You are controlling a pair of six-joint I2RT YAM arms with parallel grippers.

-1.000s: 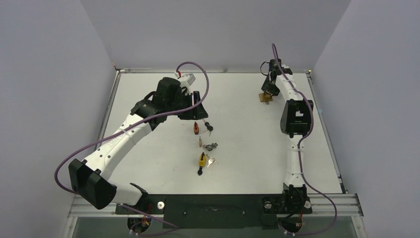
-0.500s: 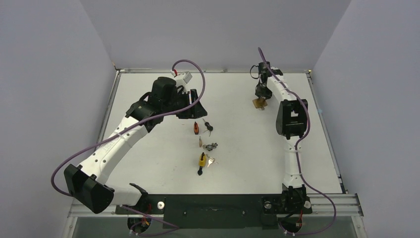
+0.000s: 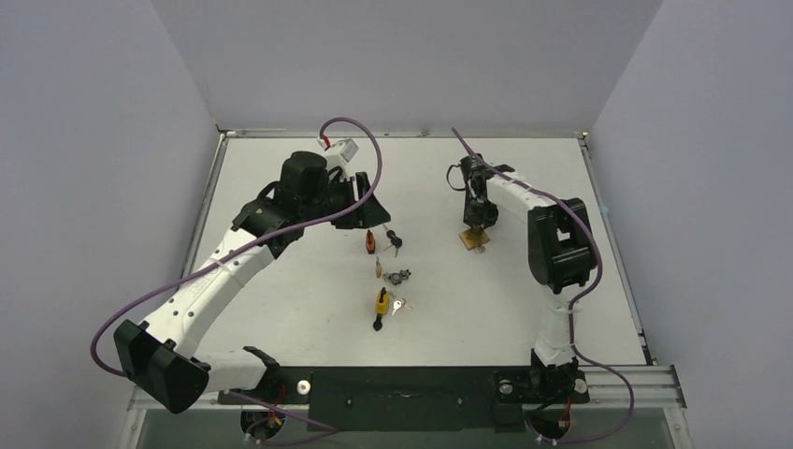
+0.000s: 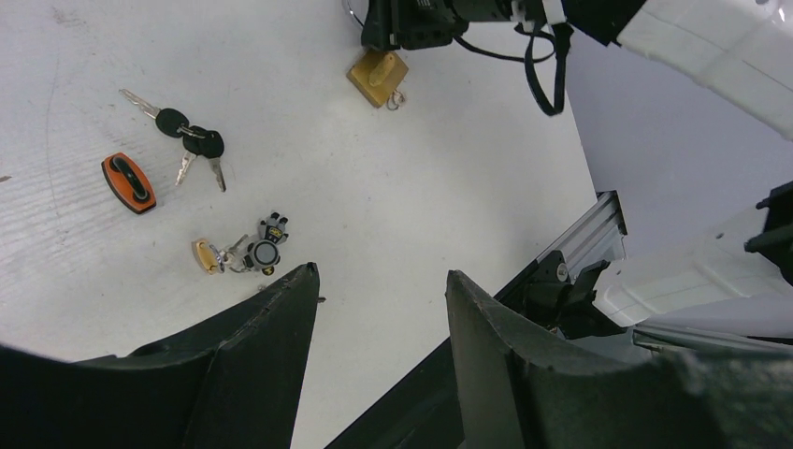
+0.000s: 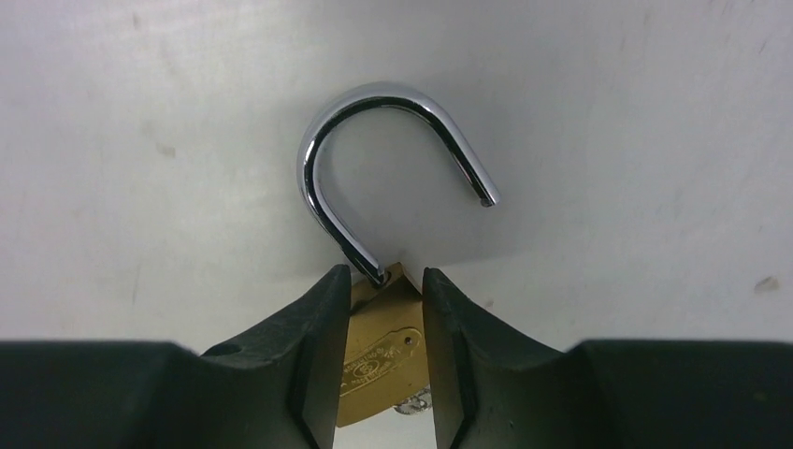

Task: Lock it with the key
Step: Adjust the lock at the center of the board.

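A brass padlock (image 5: 379,355) with its chrome shackle (image 5: 393,103) swung open is clamped by its body in my right gripper (image 5: 385,276), just above the white table. A small key ring (image 5: 411,402) shows under the body; the key itself is hidden. From above, this padlock (image 3: 473,239) hangs below the right gripper (image 3: 477,224) right of centre. My left gripper (image 4: 379,285) is open and empty, hovering over the table's middle (image 3: 369,210). The left wrist view also catches the padlock (image 4: 378,77) at its top edge.
Left of the padlock lie an orange lock (image 3: 371,243), black-headed keys (image 3: 394,239), a small brass lock with keys (image 3: 397,276) and a yellow padlock (image 3: 382,301) with keys. The table's metal rail (image 3: 617,374) runs along the near edge.
The right arm has carried the brass padlock from the far right corner toward the table's middle, and its jaws have tightened slightly. The left arm has drifted a little to the left.
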